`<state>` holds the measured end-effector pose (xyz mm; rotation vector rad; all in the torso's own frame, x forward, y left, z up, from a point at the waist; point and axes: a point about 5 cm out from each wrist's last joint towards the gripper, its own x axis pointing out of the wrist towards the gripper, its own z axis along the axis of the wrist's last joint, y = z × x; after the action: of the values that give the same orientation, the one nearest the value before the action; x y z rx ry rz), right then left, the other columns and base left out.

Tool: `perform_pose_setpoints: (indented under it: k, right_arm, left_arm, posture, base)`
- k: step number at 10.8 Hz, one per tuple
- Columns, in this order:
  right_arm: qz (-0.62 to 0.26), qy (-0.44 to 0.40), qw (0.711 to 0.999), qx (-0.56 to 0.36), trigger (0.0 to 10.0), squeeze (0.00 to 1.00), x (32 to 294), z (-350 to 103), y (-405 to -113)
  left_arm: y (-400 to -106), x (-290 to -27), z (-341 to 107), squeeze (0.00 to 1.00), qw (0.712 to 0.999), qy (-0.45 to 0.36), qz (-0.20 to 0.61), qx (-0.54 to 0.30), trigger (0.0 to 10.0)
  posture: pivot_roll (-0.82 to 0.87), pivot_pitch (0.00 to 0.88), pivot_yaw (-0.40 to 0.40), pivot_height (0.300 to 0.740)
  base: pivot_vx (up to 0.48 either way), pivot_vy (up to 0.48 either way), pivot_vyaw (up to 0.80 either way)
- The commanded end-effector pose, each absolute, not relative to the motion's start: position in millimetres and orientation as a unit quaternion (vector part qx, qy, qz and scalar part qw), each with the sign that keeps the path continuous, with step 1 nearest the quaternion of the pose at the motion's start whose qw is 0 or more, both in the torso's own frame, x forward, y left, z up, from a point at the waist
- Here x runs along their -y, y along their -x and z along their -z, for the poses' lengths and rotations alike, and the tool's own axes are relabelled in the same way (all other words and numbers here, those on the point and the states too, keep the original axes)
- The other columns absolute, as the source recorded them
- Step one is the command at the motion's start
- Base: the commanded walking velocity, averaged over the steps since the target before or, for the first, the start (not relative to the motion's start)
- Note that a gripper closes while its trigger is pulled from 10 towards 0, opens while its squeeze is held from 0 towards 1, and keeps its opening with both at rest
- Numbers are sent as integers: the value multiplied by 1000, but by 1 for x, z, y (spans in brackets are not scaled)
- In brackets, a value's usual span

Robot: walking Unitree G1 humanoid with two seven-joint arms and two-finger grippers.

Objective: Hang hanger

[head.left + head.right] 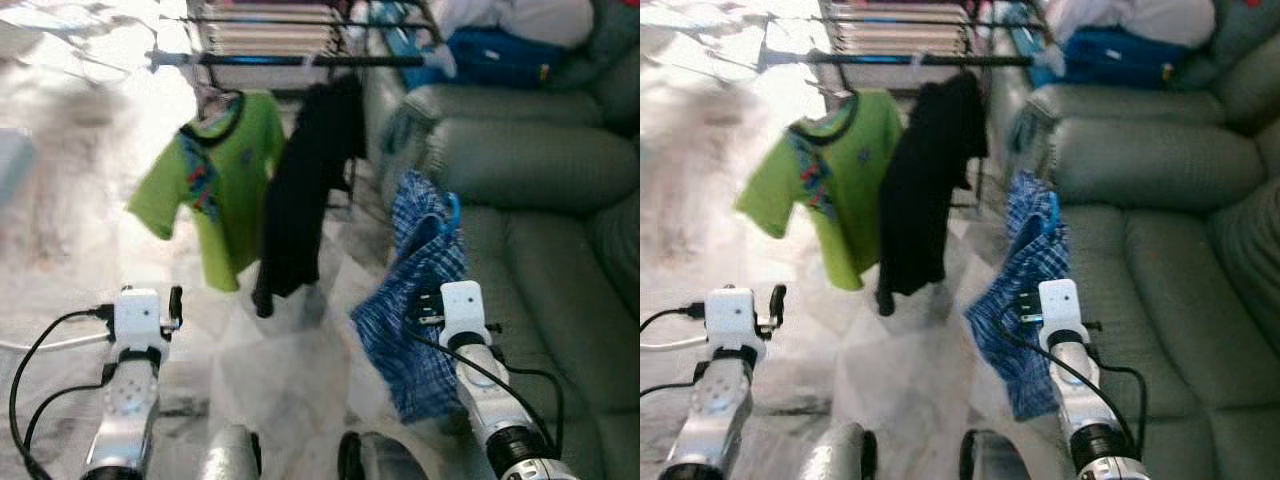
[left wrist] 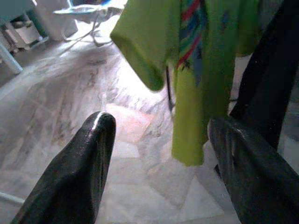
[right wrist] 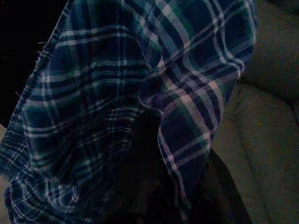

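Two garments already on the rail, a third in transit; items listed by size.

Sofa point(image 1: 540, 160): grey-green, along the robot's right, with a blue bag point(image 1: 495, 55) and pale bedding piled on its back.

Drying rack point(image 1: 290, 40): a dark rail across the top of the head views, ahead of the robot and well apart from both arms.

Black garment point(image 1: 305, 190): hangs from the rail, just beside the green one.

Green T-shirt point(image 1: 225, 180): on its own hanger at the rail, seen past the left gripper point(image 2: 161, 154), whose two black fingers point(image 2: 79, 172) stand wide apart with nothing between them, above the marble floor point(image 1: 70, 220).

Blue plaid shirt point(image 1: 420, 290): soft, limp and light; judged to swing and drape over whatever carries it. It hangs from a blue hanger point(image 1: 452, 212), only the top curve of which shows above the collar.

Hanger, handling: stiff, light plastic by the look of it, likely slippery; best held at the neck below the hook, leaving the hook free for the rail.

Right gripper point(image 1: 432, 300): raised beside the sofa, buried in the plaid cloth that falls in front of and around it. Whether its fingers clamp the hanger or the fabric cannot be told; the wrist view is dark cloth.

Position: the load sits to the right of the rail and lower than it.
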<state>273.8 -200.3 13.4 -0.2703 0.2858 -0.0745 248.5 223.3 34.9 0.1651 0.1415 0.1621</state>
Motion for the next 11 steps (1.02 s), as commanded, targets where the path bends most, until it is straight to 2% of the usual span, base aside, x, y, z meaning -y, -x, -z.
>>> perform_pose_setpoints:
  k: [1,5,10,11]
  right_arm:
    - [56,133,980,-137,10000,0,210,-18,-276]
    - [59,134,982,-117,10000,0,210,-26,-283]
    - [58,138,983,-106,10000,0,211,-33,-290]
    - [57,138,983,-104,10000,0,211,-33,-290]
  left_arm:
    - [-251,-218,-35,0,993,-70,-64,-72,10000]
    - [-256,-212,-42,0,997,-54,-18,-49,10000]
    - [-260,-209,-40,0,998,-40,-14,-54,10000]
    - [-261,-208,-39,0,998,-33,-14,-58,10000]
  posture:
    - [52,154,-54,740]
    - [49,134,-57,740]
    - [45,119,-59,740]
    - [45,119,-61,740]
  base:
    - [0,0,0]
    - [419,0,0]
    - [449,0,0]
    - [398,266,0]
